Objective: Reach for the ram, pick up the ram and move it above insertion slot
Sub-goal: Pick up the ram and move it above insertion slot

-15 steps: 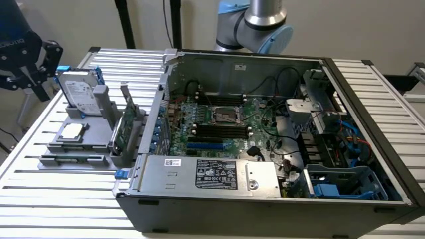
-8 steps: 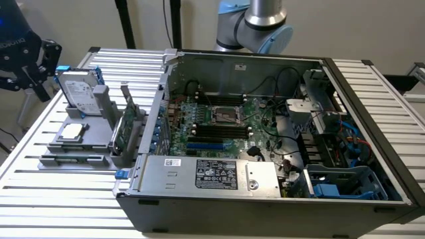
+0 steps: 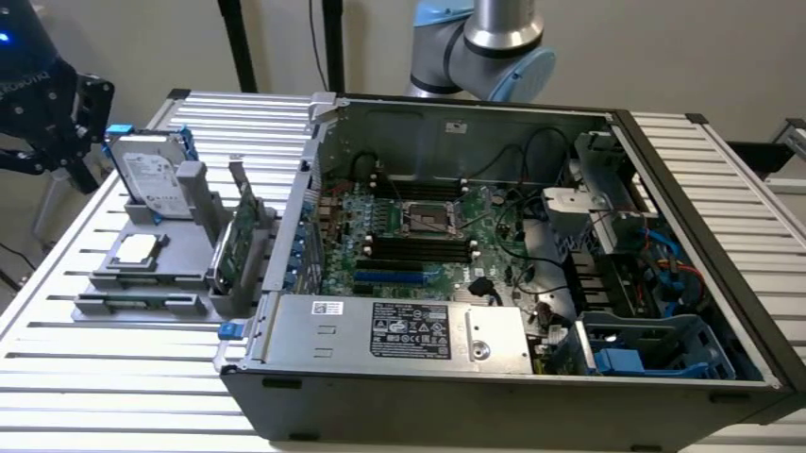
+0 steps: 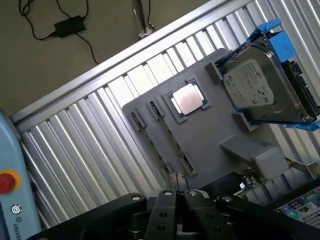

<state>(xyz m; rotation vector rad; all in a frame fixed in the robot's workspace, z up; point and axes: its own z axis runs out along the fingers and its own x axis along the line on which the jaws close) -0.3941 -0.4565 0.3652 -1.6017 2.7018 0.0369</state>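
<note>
- Gripper (image 4: pixel 177 195): black metal fingers pressed together, over grey moulded holder (image 4: pixel 220 135).
- Ram (image 3: pixel 139 304): thin green stick, edgewise in the holder.
- Pale blue panel (image 4: pixel 11 150): lettering "UNIVE".

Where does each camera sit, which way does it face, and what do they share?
Exterior view: off the arm, high up, looking down into the open computer case on the slatted table; an arm joint shows behind it.
Wrist view: on the wrist, looking down past the shut pincer at the gray holder.
Shared: holder, hard drive, processor chip.
</note>
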